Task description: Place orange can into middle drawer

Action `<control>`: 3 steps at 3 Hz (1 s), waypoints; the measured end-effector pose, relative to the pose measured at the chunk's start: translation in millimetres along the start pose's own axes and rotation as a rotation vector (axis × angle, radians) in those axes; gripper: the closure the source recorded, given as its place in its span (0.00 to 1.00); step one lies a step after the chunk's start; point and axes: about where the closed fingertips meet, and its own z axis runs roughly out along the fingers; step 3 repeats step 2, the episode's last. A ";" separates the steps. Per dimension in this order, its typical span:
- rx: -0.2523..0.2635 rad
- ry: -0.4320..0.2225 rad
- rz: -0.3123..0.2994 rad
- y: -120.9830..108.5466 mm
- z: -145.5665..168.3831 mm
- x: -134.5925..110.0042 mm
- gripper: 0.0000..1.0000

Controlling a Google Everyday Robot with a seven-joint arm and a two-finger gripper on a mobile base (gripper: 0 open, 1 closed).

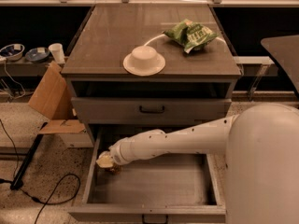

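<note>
Gripper (104,161): low inside the open middle drawer (154,185), at its left rear corner, close to the left side wall. Grip state: cannot tell from this view; the gripper's end shows only as a pale yellowish shape.

Orange can (114,169): a small golden-brown item directly below and just right of the gripper, touching or nearly touching it, down at the drawer floor. Whether it rests on the floor or hangs from the gripper cannot be told.

White arm (173,143): reaches from the robot's body at lower right, leftward across the drawer's rear half.

Middle drawer: pulled out wide, with a grey floor, side walls and a dark handle on its front edge.

Above it, the shallower drawer front (187,111) with black bar handle is closed.

Cabinet top (103,36): a white bowl (144,59) sits near the front edge at centre; a green chip bag (189,33) lies toward the right rear, well apart from the bowl.

Left of the cabinet: a cardboard box (49,94) leans on the floor, with a paper cup (57,52) on a low shelf behind it.
</note>
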 end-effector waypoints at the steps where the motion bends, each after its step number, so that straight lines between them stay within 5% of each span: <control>1: -0.001 0.006 0.012 -2.7 1.3 -3.2 0.00; 3: -0.001 0.006 0.012 -2.7 1.3 -3.2 0.00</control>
